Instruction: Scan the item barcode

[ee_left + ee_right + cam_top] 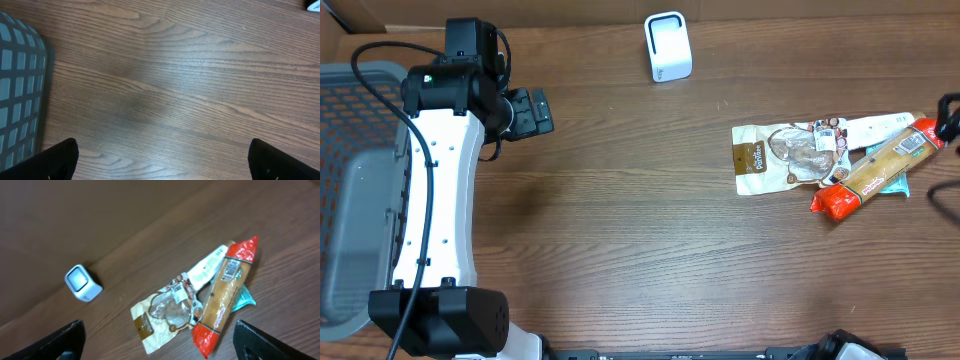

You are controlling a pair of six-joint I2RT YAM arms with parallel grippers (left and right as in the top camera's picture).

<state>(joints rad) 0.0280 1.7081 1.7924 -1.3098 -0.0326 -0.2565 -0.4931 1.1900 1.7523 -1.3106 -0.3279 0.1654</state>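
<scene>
Wide-open right pincer (160,345) high up and well away from the long orange-red plastic snack packet (225,290), slanted on the wooden tabletop (280,235); left pincer (162,160), open too, well apart.

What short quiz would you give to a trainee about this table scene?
1. True or false: the white scanner touches the pile of packets.
2. On which side of the robot does the grey basket stand? A left; B right; C centre.
3. What does the left pincer hold?
Key: 1 false, it stands apart from the pile; 2 A; 3 nothing, it is open over bare wood.
</scene>
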